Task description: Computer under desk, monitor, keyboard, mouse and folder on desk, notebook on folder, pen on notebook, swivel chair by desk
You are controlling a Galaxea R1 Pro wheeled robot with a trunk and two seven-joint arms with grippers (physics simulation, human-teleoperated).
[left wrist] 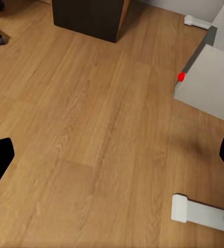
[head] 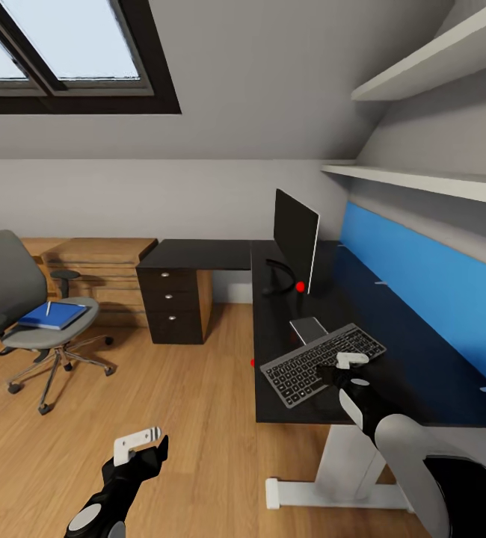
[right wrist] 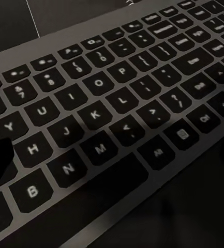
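keyboard (right wrist: 112, 119) | keys read b n m h j k l | right tool (head: 345, 368) above it

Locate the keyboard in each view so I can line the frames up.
Head: keyboard on the desk, right of centre, in front of the monitor, under the right gripper.
Right wrist: keyboard close up, keys running across the picture.
Left wrist: looks down at the floor by the desk's white foot.
Shared landmark: the white foot, in the head and left wrist views.
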